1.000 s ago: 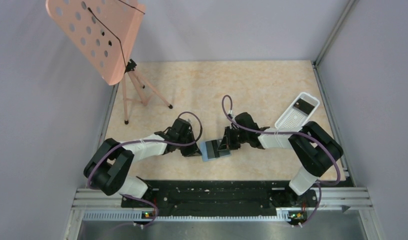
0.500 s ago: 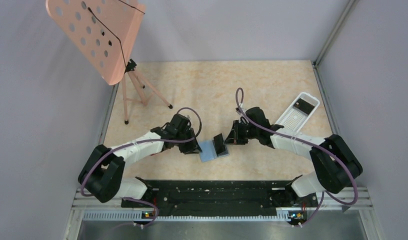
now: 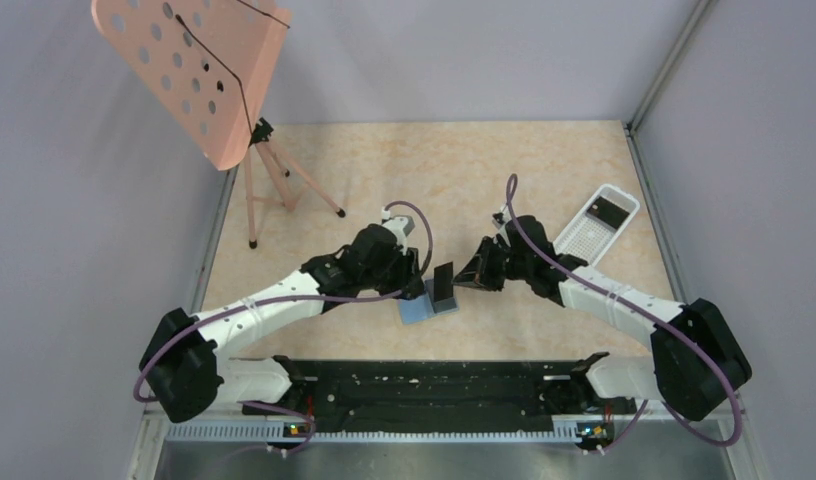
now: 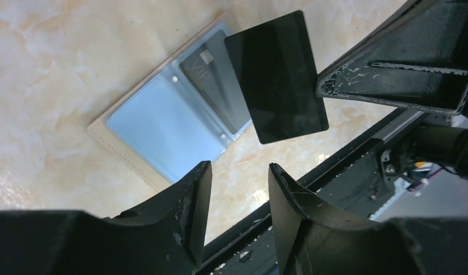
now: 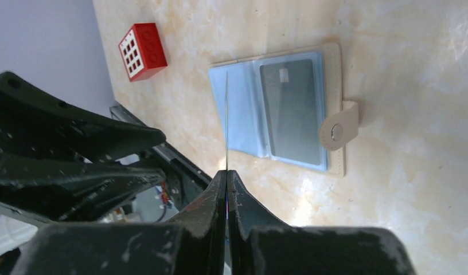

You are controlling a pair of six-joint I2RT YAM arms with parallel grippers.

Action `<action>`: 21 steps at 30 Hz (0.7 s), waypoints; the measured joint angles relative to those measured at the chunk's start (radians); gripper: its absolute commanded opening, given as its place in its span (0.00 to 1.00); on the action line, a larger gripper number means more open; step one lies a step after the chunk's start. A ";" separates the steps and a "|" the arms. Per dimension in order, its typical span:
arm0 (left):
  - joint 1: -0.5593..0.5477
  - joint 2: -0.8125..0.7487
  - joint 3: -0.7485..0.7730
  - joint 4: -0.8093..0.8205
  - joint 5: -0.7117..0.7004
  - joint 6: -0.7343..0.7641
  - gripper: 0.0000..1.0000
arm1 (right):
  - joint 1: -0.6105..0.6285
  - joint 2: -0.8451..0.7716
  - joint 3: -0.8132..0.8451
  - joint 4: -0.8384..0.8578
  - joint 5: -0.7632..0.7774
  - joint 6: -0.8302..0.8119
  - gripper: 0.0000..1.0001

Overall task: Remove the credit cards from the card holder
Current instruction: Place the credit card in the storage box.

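Observation:
The card holder (image 3: 416,311) lies open on the table, its light blue panels up (image 4: 157,123) (image 5: 246,114). One dark credit card (image 4: 211,86) (image 5: 292,109) sits in its pocket beside the snap tab. My right gripper (image 5: 226,173) (image 3: 457,281) is shut on a second black credit card (image 4: 276,77) (image 3: 443,286), which it holds on edge above the holder, clear of the pockets. My left gripper (image 4: 240,168) (image 3: 418,288) hovers at the holder's left edge, open, with nothing between its fingers.
A white perforated tray (image 3: 584,235) at the right holds a dark card (image 3: 609,211). A red-and-white block (image 5: 143,50) lies near the holder. A pink music stand (image 3: 199,70) on a tripod stands at the back left. The black base rail (image 3: 424,385) runs along the near edge.
The left gripper has opened and risen from the holder. The right gripper has pulled the black card up out of the holder and drawn back to the right.

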 measured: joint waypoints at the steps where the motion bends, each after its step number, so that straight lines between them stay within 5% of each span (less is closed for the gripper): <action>1: -0.029 0.000 0.006 0.002 -0.028 0.017 0.48 | 0.000 -0.008 -0.007 0.006 -0.002 0.024 0.00; 10: -0.296 0.018 0.072 0.022 -0.320 0.179 0.55 | 0.000 -0.031 -0.033 0.027 -0.003 0.174 0.00; 21: -0.414 0.152 0.108 0.045 -0.512 0.263 0.61 | 0.000 -0.038 -0.031 0.027 -0.002 0.213 0.00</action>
